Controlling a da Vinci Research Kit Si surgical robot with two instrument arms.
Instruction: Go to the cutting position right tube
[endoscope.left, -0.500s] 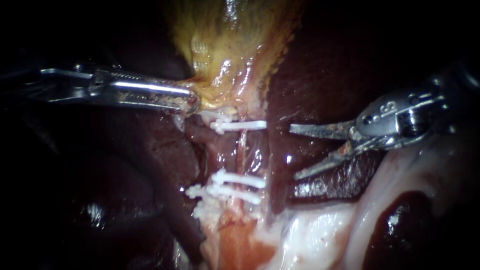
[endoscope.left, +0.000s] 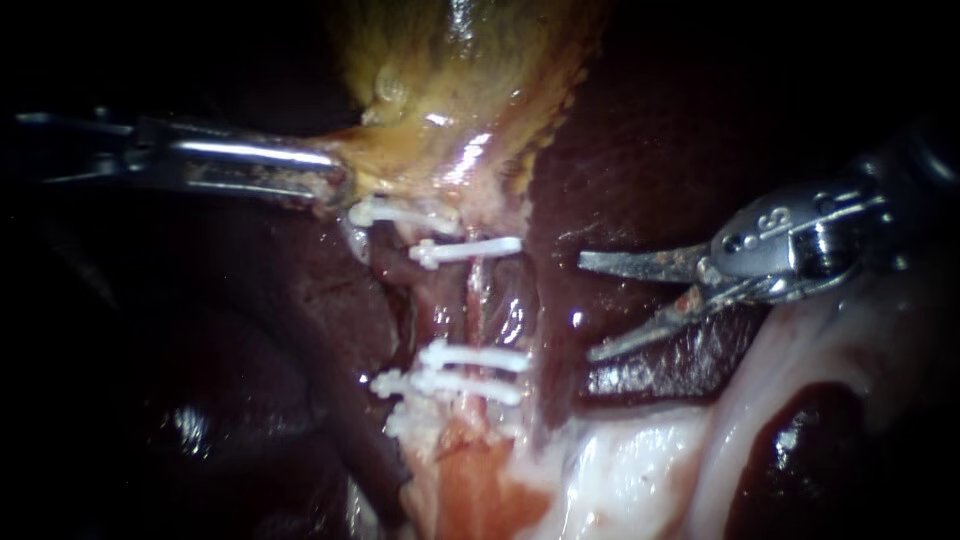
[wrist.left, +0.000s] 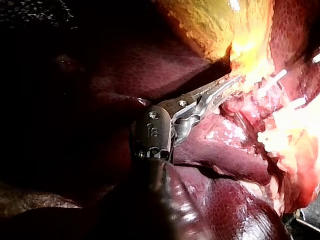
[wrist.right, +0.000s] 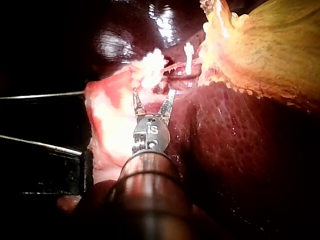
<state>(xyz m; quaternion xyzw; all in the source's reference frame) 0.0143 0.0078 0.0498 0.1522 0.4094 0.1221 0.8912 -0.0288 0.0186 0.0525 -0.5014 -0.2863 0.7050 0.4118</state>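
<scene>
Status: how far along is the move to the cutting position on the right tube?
Done: white plastic clips sit above and below a bare stretch of thin reddish tube; left instrument grips the yellowish gallbladder. In hand: right instrument, blades open, over dark liver, apart from the tube. Left: bring the blades around that bare stretch.

The dark liver (endoscope.left: 660, 150) carries the yellowish gallbladder (endoscope.left: 470, 90) and clipped tubes (endoscope.left: 480, 300).

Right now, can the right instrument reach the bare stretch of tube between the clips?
Probably yes. The right instrument has its jaws open and pointing at the tube, with only bare liver between and nothing across the path. The left instrument, shut on the gallbladder, holds the stretch between the clips exposed.
</scene>
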